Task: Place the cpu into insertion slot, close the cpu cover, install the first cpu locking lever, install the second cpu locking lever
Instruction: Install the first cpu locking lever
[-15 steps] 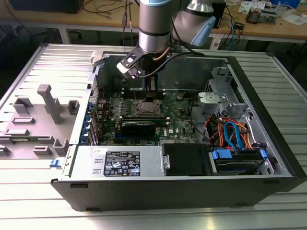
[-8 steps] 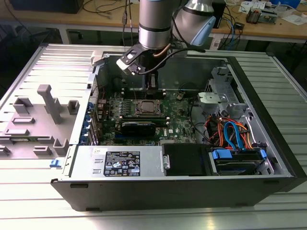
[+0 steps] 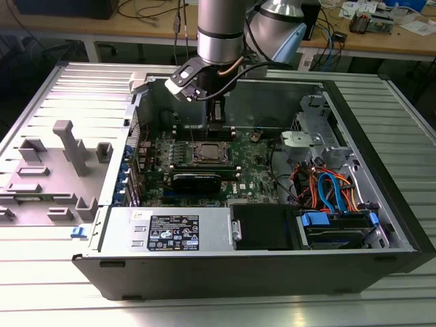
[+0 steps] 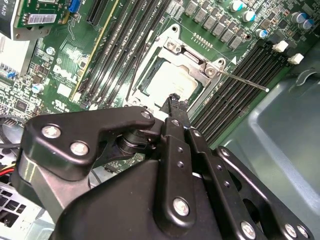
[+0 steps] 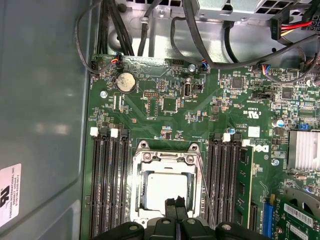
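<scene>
Pinched together on nothing, the gripper hangs just over one edge of the cpu, which sits flat in the insertion slot under the lowered cpu cover, while a thin locking lever juts free from a corner just beyond

coin cell | heatsink (finned) | power supply | grey fixture

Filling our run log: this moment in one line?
cpu: seated in insertion slot | cpu cover: down over cpu | gripper: shut, at cover's edge | locking lever: sticking out
</scene>
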`<state>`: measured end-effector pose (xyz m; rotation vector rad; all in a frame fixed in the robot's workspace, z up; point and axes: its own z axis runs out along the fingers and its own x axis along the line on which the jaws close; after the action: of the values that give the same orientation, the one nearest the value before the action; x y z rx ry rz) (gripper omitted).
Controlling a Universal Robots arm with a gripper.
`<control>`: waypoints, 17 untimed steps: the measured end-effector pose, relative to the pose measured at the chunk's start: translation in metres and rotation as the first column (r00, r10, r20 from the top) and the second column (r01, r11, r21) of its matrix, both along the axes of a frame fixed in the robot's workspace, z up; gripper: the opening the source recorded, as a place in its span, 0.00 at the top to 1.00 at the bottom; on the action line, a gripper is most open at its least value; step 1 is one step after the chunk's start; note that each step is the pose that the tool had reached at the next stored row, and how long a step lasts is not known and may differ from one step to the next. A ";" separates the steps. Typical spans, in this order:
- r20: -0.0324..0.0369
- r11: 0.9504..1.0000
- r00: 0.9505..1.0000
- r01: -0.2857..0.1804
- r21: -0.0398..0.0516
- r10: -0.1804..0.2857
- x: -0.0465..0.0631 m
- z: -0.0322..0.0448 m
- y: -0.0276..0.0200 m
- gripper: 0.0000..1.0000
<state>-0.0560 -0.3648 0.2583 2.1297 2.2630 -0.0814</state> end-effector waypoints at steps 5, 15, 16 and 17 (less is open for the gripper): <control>0.000 1.000 1.000 0.000 0.000 0.000 0.000 0.0000 0.0000 0.89; 0.000 0.994 0.994 -0.109 0.000 0.109 0.000 0.0001 0.0000 0.89; 0.000 0.992 0.992 -0.123 0.000 0.123 0.000 0.0001 0.0000 0.89; 0.000 0.990 0.990 -0.140 0.000 0.140 0.000 0.0001 0.0000 0.89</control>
<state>-0.0561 -0.3648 0.2584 1.9634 2.4041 -0.0776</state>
